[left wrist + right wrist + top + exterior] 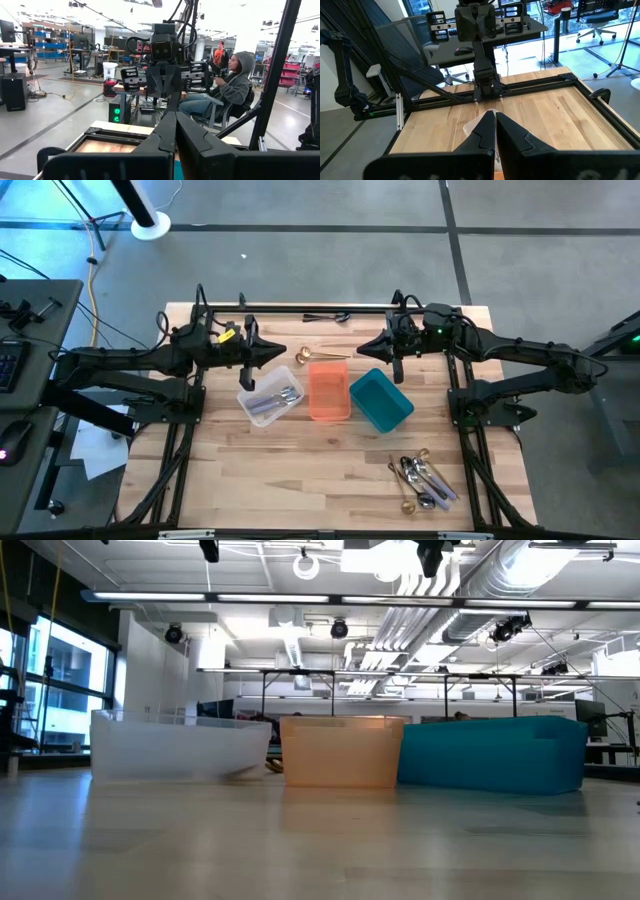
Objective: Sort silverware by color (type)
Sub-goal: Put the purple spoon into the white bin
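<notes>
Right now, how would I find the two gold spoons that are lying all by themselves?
Look at the wooden table from above and find the three bins in a row in the middle. The orange bin is the centre one; just behind it, toward the far edge, lie the two gold spoons. They are alone on bare wood, while most other loose silverware sits in a mixed pile near the front right corner.

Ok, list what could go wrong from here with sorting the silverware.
1. The pile near the right front corner has silver and gold pieces tangled together, so one grasp may lift two colours at once.
2. The clear bin, orange bin and teal bin sit close together; a drop could land in the wrong one.
3. Two gold spoons and black pieces lie at the rear and may be missed.
</notes>
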`<state>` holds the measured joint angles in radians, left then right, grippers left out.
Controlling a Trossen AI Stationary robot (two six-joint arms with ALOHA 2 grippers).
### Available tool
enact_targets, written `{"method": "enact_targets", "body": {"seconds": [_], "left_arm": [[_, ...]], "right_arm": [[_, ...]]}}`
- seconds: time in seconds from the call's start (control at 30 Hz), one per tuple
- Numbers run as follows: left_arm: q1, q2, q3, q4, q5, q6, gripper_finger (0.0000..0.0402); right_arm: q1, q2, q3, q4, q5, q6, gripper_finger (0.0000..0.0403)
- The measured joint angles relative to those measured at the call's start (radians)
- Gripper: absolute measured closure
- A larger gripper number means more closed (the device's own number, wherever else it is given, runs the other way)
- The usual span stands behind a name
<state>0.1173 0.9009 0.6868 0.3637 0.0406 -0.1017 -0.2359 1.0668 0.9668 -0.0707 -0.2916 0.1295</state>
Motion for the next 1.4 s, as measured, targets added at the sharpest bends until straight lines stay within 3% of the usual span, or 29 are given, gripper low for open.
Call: {"method": "enact_targets", "body": {"seconds": [0.67,0.8,1.1,1.2,1.4], "left_arm": [[0.000,0.000,0.000,0.000,0.000,0.000,0.0401],[0.000,0.000,0.000,0.000,0.000,0.000,0.0401],[0.000,0.000,0.000,0.000,0.000,-0.001,0.0401],[0.000,0.000,0.000,0.000,0.000,-0.011,0.0401],[0.000,0.000,0.000,0.000,-0.006,-0.017,0.0401]], "right_arm": [[0.000,0.000,0.000,0.039,0.000,0.184,0.0397],[0.001,0.000,0.000,0.038,0.016,0.182,0.0358],[0.009,0.000,0.000,0.009,0.056,0.093,0.0207],[0.009,0.000,0.000,0.007,0.049,0.117,0.0184],[0.063,0.000,0.027,-0.092,-0.036,0.229,0.0179]]}}
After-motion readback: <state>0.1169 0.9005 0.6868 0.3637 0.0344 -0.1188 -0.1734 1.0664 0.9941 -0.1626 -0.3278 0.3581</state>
